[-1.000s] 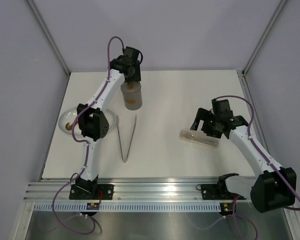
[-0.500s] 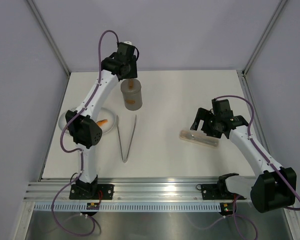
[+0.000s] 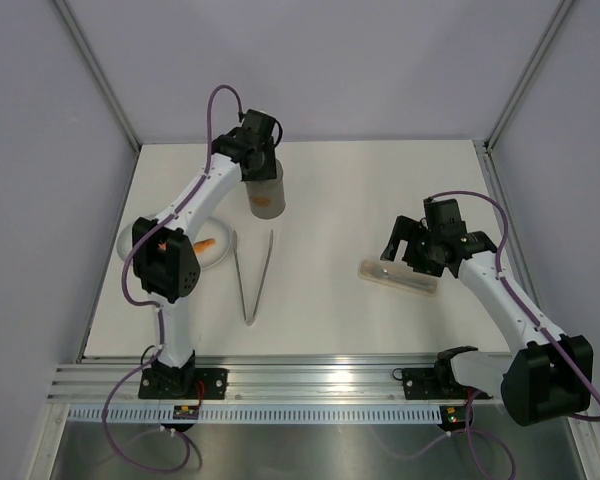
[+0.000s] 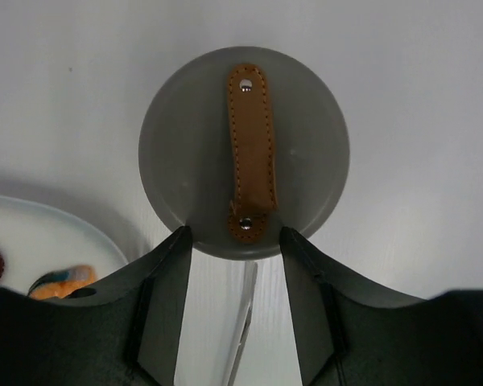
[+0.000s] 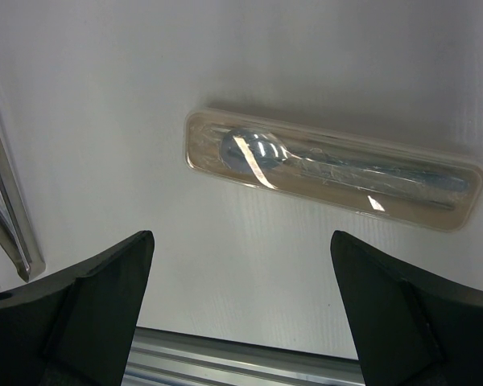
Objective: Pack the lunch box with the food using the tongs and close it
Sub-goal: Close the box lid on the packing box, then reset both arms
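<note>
Jaws gape empty left and right, lunch box [image 4: 189,145] lidded, food [image 4: 63,280] on plate [image 4: 40,233].

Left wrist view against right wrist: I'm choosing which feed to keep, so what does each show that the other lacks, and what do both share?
Only left wrist: the grey lid with its tan strap, seen from above, and the plate edge with food on it. Only right wrist: the clear packet holding a spoon. Both: the white table and part of the tongs.
</note>
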Motion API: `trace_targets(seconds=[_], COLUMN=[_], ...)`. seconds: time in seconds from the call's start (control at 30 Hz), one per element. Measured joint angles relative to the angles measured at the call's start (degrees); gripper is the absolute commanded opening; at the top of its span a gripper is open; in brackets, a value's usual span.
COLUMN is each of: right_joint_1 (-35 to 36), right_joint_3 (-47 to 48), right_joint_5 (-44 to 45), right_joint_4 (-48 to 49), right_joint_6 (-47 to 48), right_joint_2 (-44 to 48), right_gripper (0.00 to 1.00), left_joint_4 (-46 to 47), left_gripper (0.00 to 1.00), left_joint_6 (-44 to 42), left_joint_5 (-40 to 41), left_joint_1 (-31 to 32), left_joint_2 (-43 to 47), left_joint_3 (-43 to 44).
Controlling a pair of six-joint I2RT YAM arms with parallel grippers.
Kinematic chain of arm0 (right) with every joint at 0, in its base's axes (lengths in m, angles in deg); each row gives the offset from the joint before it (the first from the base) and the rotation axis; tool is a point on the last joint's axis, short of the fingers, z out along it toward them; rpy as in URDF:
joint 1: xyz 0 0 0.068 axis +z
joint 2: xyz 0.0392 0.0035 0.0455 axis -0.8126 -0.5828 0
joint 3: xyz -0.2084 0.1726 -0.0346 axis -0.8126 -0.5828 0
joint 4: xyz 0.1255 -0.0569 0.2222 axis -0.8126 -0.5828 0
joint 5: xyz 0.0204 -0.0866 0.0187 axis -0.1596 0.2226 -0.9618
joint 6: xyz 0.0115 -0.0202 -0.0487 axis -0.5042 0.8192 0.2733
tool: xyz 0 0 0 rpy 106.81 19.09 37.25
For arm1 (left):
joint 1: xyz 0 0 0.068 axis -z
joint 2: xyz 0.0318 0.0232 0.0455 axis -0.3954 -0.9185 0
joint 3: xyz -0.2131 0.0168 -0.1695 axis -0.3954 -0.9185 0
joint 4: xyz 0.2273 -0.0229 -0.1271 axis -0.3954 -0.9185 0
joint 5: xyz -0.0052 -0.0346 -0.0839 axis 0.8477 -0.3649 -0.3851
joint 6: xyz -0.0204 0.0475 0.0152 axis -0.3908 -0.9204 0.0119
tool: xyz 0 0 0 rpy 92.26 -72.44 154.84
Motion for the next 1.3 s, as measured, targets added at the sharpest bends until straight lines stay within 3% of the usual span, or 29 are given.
trace_targets(seconds=[0.37, 0.6, 0.7, 0.77, 0.87, 1.0, 1.3], right_joint_1=[0.0, 0.0, 0.0, 0.0, 0.0, 0.0, 0.0], right_joint_3=[-0.2, -0.2, -0.2, -0.2, 0.5, 3.5, 7.2], right_joint_5=[0.0, 0.0, 0.1, 0.9, 3.1, 7.5, 16.9], right_joint_4=[-0.1, -0.1, -0.2, -0.8, -2.6, -5.2, -7.6], right_joint_6=[0.0, 0.0, -0.2, -0.4, -0.7, -1.1, -1.7], right_joint_2=[1.0, 1.5, 1.9, 2.1, 2.2, 2.4, 6.5], right_gripper=[0.99, 0.99, 0.99, 0.99, 0.99, 0.99, 0.99], left_joint_4=[-6.8, -4.2, 0.6, 3.5, 7.2, 10.0, 11.2], left_gripper=[0.5, 0.54, 0.57, 0.67, 0.71, 0.84, 0.94], left_joint_6=[0.5, 0.4, 0.6, 0.9, 2.4, 4.4, 7.9], left_joint_5=[1.8, 3.1, 2.9, 2.7, 1.7, -0.9, -4.7], left_joint_1=[2.3, 4.2, 4.4, 4.4, 4.4, 4.6, 5.2], left_joint_2=[-1.7, 12.5, 23.6, 31.0, 38.4, 43.2, 52.5], left_joint_3=[5.4, 3.4, -4.9, -11.7, -19.8, -30.4, -51.8])
